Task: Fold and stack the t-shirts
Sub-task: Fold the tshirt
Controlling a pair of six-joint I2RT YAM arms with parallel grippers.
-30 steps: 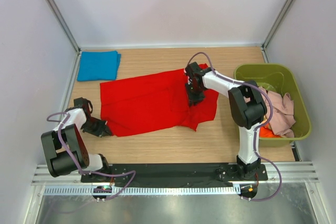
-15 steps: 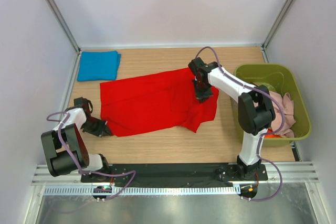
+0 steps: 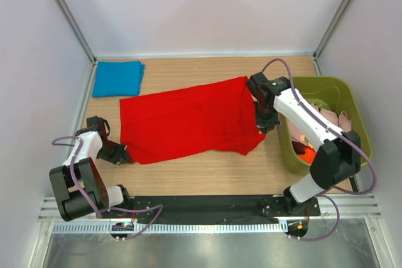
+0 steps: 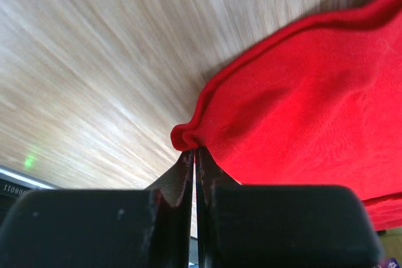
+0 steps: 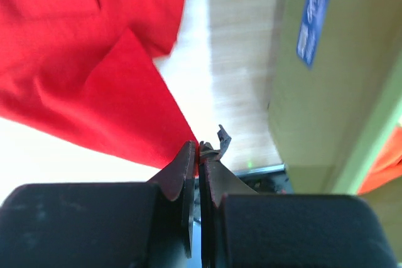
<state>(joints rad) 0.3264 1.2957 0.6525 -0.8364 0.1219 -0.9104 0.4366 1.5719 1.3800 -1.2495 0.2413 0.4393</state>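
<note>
The red t-shirt [image 3: 188,120] lies spread open in the middle of the wooden table [image 3: 251,167], mostly flat, with some soft wrinkles. Both arms hold it at opposite ends.

The left gripper [image 3: 124,154] is at the near left corner of the shirt. In the left wrist view its jaws are pressed together on a small bunched fold of the red hem [image 4: 188,137], and the rest of the cloth rests on the wood.

The right gripper [image 3: 266,122] is at the right edge of the shirt, just beside the olive-green bin [image 3: 361,136]. In the right wrist view its jaws are also closed, and a pointed corner of the red cloth [image 5: 141,92] runs directly into the tips, so it pinches this corner. The bin wall with a blue sticker [image 5: 314,17] stands close on the right side.

A blue t-shirt [image 3: 117,78] lies folded in the far left corner of the table, well apart from the red one. Inside the bin there is a pale pink t-shirt [image 3: 343,119] and also an orange one [image 5: 384,166], both crumpled
</note>
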